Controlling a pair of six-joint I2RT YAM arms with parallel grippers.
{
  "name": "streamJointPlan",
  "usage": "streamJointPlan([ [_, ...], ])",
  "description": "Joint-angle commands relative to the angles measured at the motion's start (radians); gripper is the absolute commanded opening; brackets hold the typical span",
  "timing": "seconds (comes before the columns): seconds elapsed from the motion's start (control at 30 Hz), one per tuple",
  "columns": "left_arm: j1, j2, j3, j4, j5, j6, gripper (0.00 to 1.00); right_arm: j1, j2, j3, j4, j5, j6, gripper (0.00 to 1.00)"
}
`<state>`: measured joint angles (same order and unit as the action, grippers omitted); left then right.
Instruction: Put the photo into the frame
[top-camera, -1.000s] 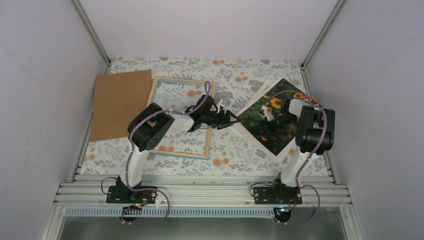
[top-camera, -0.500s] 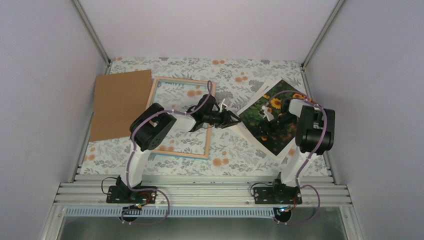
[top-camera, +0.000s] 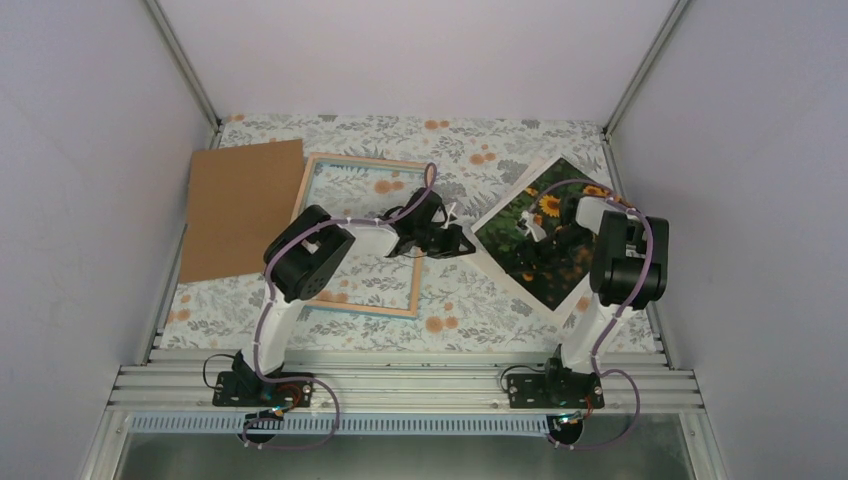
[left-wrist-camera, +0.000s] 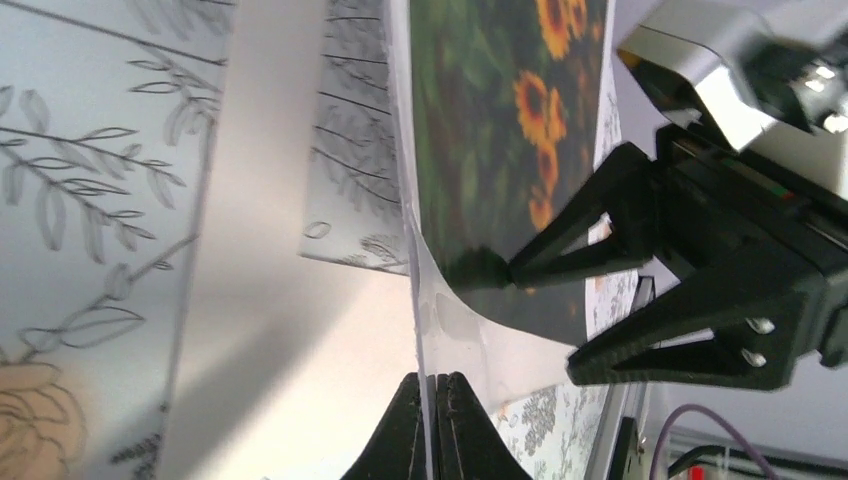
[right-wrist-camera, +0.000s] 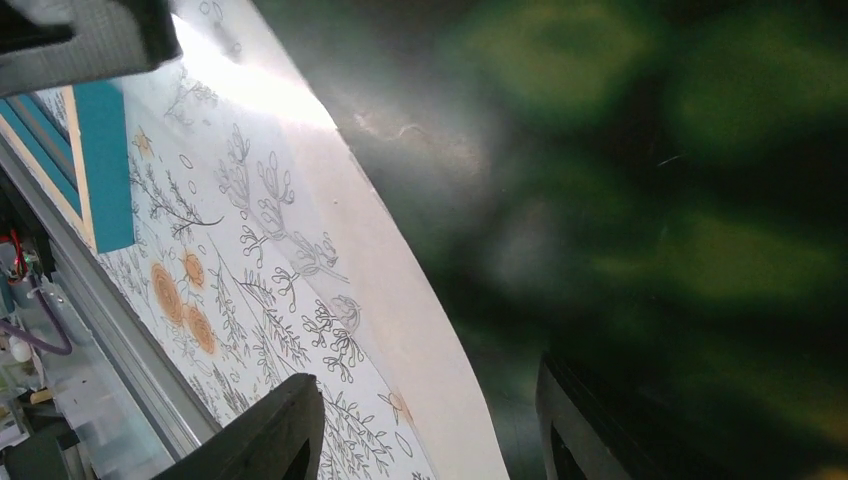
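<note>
The photo, orange flowers on dark green, lies as a diamond right of centre. My left gripper is at its left corner. In the left wrist view its jaws are shut on the photo's white margin, which curls upward. My right gripper hovers over the photo's lower-left edge. It is open, one finger over the tablecloth and the other over the dark print. The frame lies flat on the left, light wood side up, with the cloth showing through its pane. A teal strip of the frame shows in the right wrist view.
A plain brown backing board lies left of the frame, overlapping its edge. The floral tablecloth covers the table. Walls stand close on both sides, and an aluminium rail with the arm bases runs along the near edge.
My left jaws have closed onto the photo's left corner after nudging toward it. The right jaws have opened slightly, and the photo lies flatter.
</note>
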<state>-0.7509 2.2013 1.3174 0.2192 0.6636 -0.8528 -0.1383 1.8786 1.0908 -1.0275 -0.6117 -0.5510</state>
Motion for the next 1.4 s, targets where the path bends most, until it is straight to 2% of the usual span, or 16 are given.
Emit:
streamJointPlan([
  [0.0,0.005,-0.118,0.025,-0.129,-0.079,0.166,0.02,-0.011,0.052,-0.013,0.091,0.225,-0.012,0.57],
  [0.3,0.036,-0.273,0.036,-0.312,-0.166,0.323,0.02,-0.082,0.027,-0.008,0.091,0.234,-0.033,0.57],
  [0.63,0.042,-0.432,0.127,-0.533,-0.296,0.536,0.02,-0.105,0.008,-0.026,0.115,0.259,-0.045,0.58],
  [1.07,0.056,-0.519,0.224,-0.685,-0.439,0.676,0.02,-0.127,-0.072,0.036,0.056,0.212,-0.078,0.63],
  [1.2,0.091,-0.556,0.215,-0.703,-0.485,0.703,0.02,-0.128,-0.107,0.050,0.038,0.193,-0.099,0.68],
  [1.37,0.186,-0.582,0.259,-0.750,-0.514,0.783,0.02,-0.128,-0.163,0.115,0.004,0.152,-0.138,0.85],
])
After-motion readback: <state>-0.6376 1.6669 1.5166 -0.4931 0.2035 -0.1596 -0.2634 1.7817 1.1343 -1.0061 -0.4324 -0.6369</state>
